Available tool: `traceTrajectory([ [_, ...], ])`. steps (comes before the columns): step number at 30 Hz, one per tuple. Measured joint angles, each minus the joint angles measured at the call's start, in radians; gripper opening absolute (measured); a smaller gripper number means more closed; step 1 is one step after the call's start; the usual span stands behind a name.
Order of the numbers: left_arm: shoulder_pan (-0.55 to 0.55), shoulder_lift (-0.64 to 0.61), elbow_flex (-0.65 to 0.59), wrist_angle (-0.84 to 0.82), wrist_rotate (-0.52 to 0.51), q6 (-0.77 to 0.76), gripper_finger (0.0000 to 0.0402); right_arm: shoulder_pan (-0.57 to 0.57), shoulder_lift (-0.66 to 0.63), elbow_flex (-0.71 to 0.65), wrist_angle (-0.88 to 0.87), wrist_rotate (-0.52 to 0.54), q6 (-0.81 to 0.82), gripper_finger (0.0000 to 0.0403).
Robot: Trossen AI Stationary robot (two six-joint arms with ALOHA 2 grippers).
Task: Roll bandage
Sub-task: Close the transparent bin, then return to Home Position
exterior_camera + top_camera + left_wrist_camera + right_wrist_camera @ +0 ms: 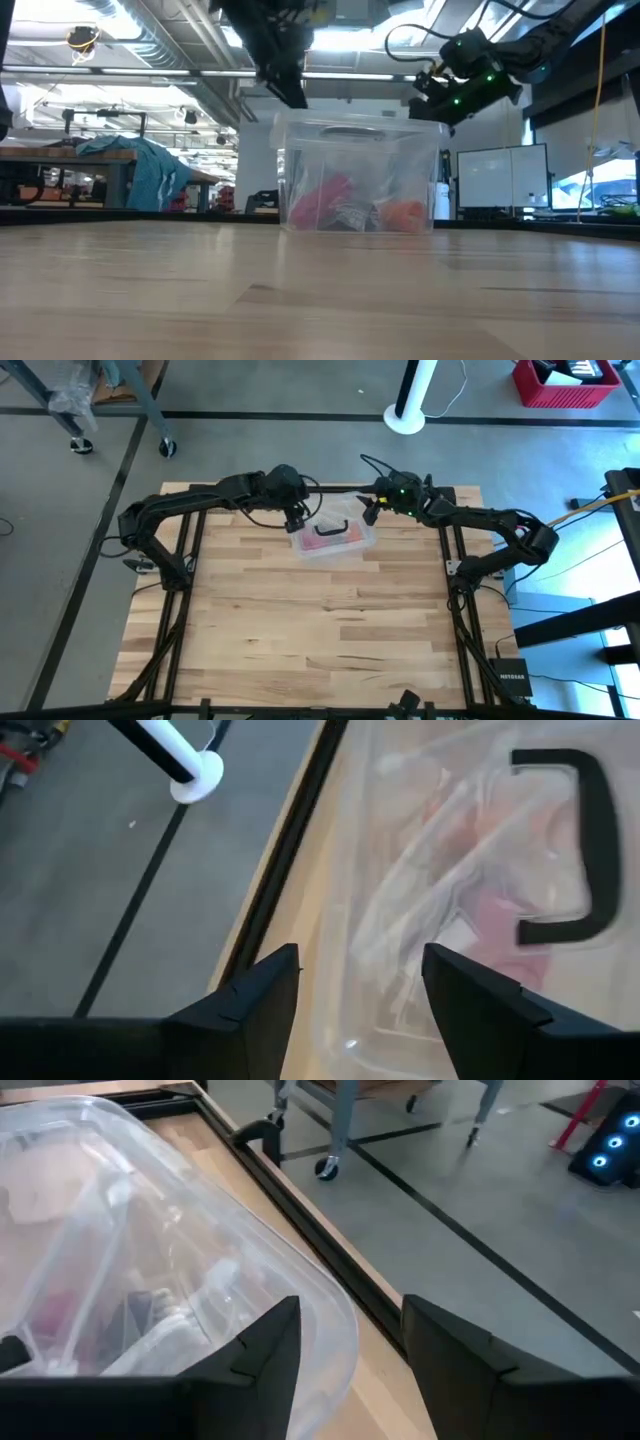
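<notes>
**Both arms hover over the clear box at the far edge of the tabletop**

The clear plastic box (335,538) with its black handle (332,527) sits on the wooden tabletop (320,630) near its far edge. Inside it, behind the clear wall, lies the pink-red bandage (322,203), bunched beside crumpled clear plastic. The left gripper (296,520) hangs above the box's left end, its fingers (260,1000) partly open and holding nothing. The right gripper (370,512) hovers just off the box's right end, fingers (455,1350) parted and empty.
</notes>
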Motion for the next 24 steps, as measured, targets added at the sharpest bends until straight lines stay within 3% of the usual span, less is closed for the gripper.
traceTrajectory([
  [5,0.033,0.006,-0.133,0.082,0.014,-0.019,0.0205,0.000,0.010,0.003,0.000,0.006,-0.001,0.0179],
  [13,0.085,-0.003,-0.317,0.347,0.013,-0.026,0.0205,0.001,0.010,0.003,-0.009,0.049,-0.019,0.0179],
  [24,0.140,-0.045,-0.238,0.405,0.012,0.100,0.0205,0.000,-0.021,0.086,-0.054,0.062,-0.023,0.0179],
])
